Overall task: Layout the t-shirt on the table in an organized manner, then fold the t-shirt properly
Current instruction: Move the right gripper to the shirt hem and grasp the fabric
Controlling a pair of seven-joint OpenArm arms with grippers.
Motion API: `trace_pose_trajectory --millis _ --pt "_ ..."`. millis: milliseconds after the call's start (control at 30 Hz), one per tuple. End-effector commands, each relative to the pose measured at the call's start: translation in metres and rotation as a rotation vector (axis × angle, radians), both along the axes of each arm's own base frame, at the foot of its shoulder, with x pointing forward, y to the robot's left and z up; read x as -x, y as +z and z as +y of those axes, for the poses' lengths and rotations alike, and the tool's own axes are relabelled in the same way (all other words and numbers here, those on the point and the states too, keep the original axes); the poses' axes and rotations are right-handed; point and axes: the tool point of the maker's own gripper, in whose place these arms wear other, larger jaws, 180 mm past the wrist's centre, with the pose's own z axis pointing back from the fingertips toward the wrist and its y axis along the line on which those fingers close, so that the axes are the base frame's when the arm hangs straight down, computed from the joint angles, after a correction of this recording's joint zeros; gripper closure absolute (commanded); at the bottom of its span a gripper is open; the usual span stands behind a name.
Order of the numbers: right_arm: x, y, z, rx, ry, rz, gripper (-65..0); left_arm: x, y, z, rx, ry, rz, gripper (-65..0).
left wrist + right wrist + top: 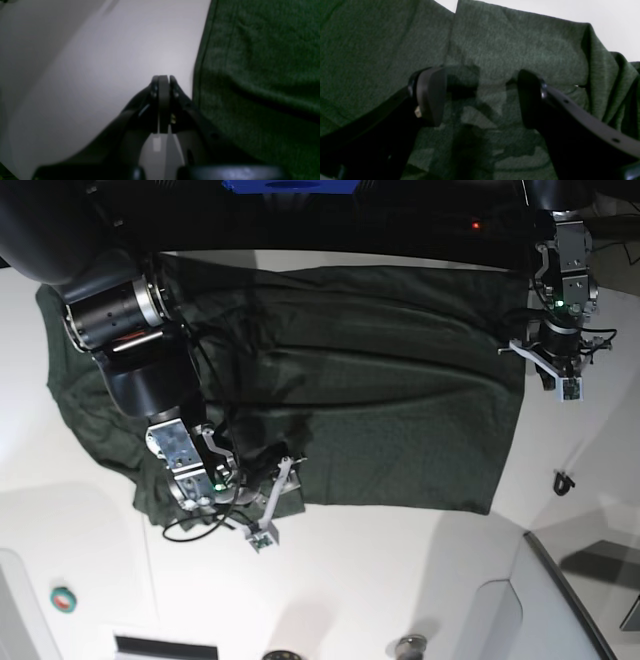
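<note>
The dark green t-shirt (380,390) lies spread across the white table (400,580), wrinkled, with a bunched corner at the lower left. My right gripper (480,97) is open down at that bunched cloth, with cloth lying between its fingers (430,95). A raised fold (595,62) runs off to its right. In the base view the right arm (200,470) stands over the shirt's lower left corner. My left gripper (163,77) is shut and empty above bare table, just beside the t-shirt's hemmed edge (200,62). The left arm (555,340) is at the shirt's right edge.
A small green and red roll (62,600) lies near the table's front left. To the right of the shirt is a small black piece (563,480). A grey raised panel (570,600) fills the front right corner. Dark equipment lines the far edge.
</note>
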Motion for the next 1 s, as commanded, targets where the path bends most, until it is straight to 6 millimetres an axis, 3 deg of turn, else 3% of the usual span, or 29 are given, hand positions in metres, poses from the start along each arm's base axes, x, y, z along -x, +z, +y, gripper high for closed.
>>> trace_pose_trajectory --millis 0,333,467,667,733,867,900,967 --pt "-0.021 0.021 0.006 -0.019 -0.001 -0.064 -40.5 -0.010 0.016 0.008 -0.029 -0.001 -0.052 0.0" --pt "-0.015 0.014 0.017 -0.047 0.000 -0.064 -39.9 -0.010 0.015 0.008 -0.029 -0.001 -0.051 0.0" --pt "-0.015 0.014 0.017 -0.048 -0.003 -0.068 -30.6 -0.010 0.015 0.008 -0.029 -0.002 -0.052 0.0" --pt "-0.015 0.014 0.017 -0.049 -0.004 -0.068 -29.7 -0.010 0.016 0.009 -0.031 -0.002 -0.052 0.0" --pt "-0.015 0.014 0.017 -0.048 -0.003 -0.068 -24.6 -0.010 0.016 0.009 -0.031 -0.002 -0.052 0.0" --pt "-0.015 0.014 0.017 -0.048 -0.002 -0.066 -3.0 -0.010 0.016 0.009 -0.031 -0.002 -0.052 0.0" --pt "-0.015 0.014 0.017 -0.046 -0.003 -0.065 0.0 -0.010 0.016 0.009 -0.031 -0.002 -0.052 0.0" --pt "-0.015 0.014 0.016 -0.047 -0.004 -0.065 -0.9 -0.010 0.016 0.009 -0.031 -0.002 -0.052 0.0"
